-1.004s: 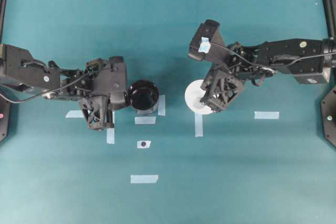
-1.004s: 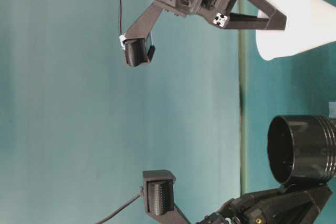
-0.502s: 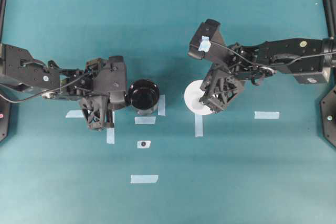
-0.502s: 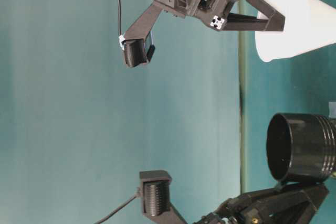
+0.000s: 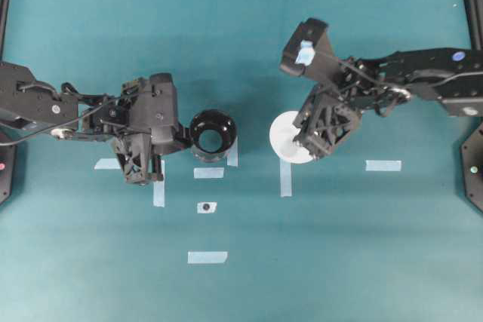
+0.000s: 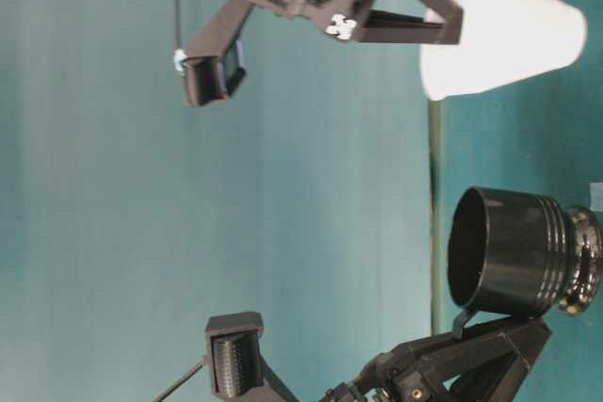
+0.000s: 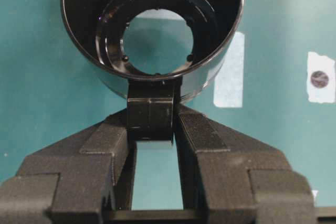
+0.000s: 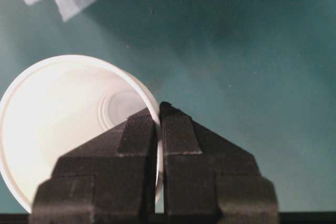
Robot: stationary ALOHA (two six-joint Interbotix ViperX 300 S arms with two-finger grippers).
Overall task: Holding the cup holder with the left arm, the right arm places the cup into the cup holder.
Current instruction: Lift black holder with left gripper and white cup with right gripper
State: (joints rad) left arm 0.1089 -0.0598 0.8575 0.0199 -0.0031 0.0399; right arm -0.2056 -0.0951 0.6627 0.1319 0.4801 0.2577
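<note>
The untaped black left gripper [image 7: 152,129] clamps the handle stub of the glossy black cylindrical cup holder [image 5: 210,133], left of centre overhead. Right of centre, the blue-taped right gripper [image 8: 159,121] pinches the rim of the white paper cone cup [image 5: 290,136].

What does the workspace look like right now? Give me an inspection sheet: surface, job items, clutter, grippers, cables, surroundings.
Surface: teal table, with pale tape strips and one dotted marker.
Job's things: black cup holder lifted and tilted, empty, open through its base; white cup lifted, apart from the holder.
Clutter: nothing seen.
Grippers: left gripper shut on the holder's handle stub; right gripper shut on the cup's rim, one finger inside.
Cables: a thin black cable runs along each arm.
Surroundings: black frame parts at the table's side edges.
</note>
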